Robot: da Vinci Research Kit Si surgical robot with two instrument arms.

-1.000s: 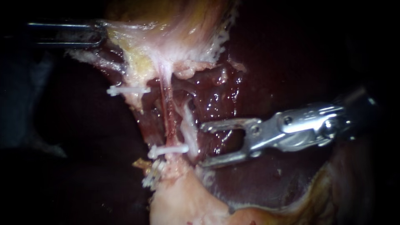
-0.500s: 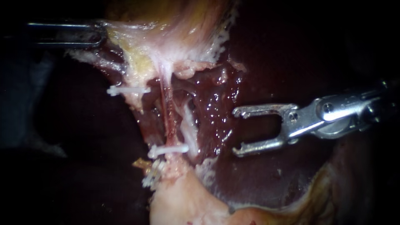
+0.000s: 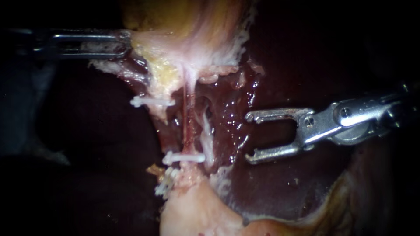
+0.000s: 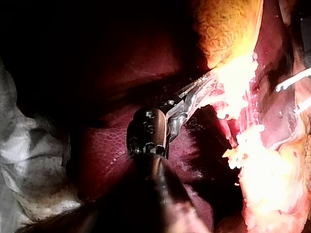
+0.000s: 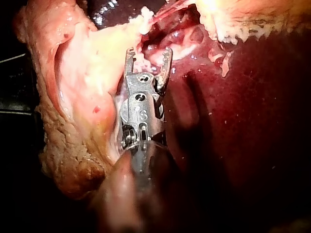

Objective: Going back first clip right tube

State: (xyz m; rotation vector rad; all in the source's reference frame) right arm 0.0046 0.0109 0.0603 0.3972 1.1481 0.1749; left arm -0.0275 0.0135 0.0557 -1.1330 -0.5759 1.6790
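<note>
My left instrument (image 3: 124,43) enters high at the left, its jaws shut on the pale edge of the gallbladder (image 3: 192,39); the left wrist view shows those jaws (image 4: 201,87) clamped on bright pale tissue. Below, a thin red tube (image 3: 189,124) runs down with a whitish tube (image 3: 205,135) to its right. White clips lie across the tissue: an upper clip (image 3: 152,102), a lower clip (image 3: 184,157) and a third clip (image 3: 166,184) beneath. My right instrument (image 3: 248,137) stands open, empty, right of the tubes over the liver (image 3: 284,192), and its jaws (image 5: 148,52) are also open in its wrist view.
Dark wet liver (image 5: 243,121) surrounds the field. Yellowish fatty tissue (image 5: 82,97) lies beside the right instrument's shaft. A pale mound of tissue (image 3: 192,214) sits below the clips. Grey cloth (image 4: 29,160) lies beside the left shaft.
The right instrument drew back to the right, away from the tubes, jaws staying open. Then the left instrument shifted right, carrying the gallbladder edge, tubes and clips with it.
</note>
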